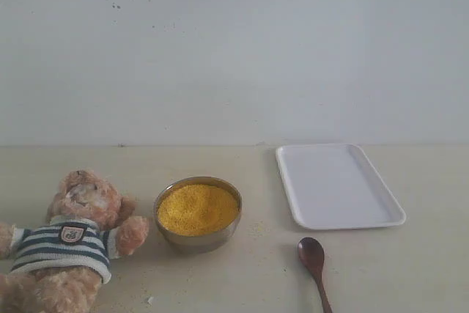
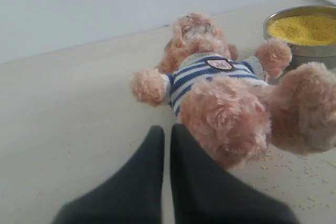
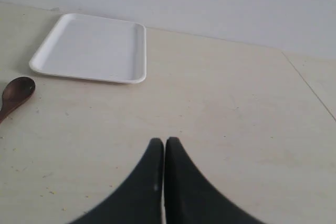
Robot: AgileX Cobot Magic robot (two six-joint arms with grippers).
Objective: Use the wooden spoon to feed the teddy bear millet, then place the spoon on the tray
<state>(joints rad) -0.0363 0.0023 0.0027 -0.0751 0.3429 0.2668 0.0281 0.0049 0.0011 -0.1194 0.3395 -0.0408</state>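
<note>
The teddy bear (image 1: 69,243) in its striped shirt lies on its back at the front left of the table; it also shows as the bear (image 2: 220,93) in the left wrist view. To its right stands a metal bowl (image 1: 198,240) heaped with yellow millet (image 1: 197,209), and the millet (image 2: 307,29) shows again in the left wrist view. The wooden spoon (image 1: 314,260) lies on the table in front of the white tray (image 1: 337,185). My left gripper (image 2: 167,128) is shut and empty beside the bear's foot. My right gripper (image 3: 164,141) is shut and empty, apart from the spoon (image 3: 14,96) and the tray (image 3: 92,48).
Loose millet grains (image 2: 294,182) are scattered on the table near the bear's legs. A pale wall rises behind the table's back edge. Neither arm shows in the exterior view.
</note>
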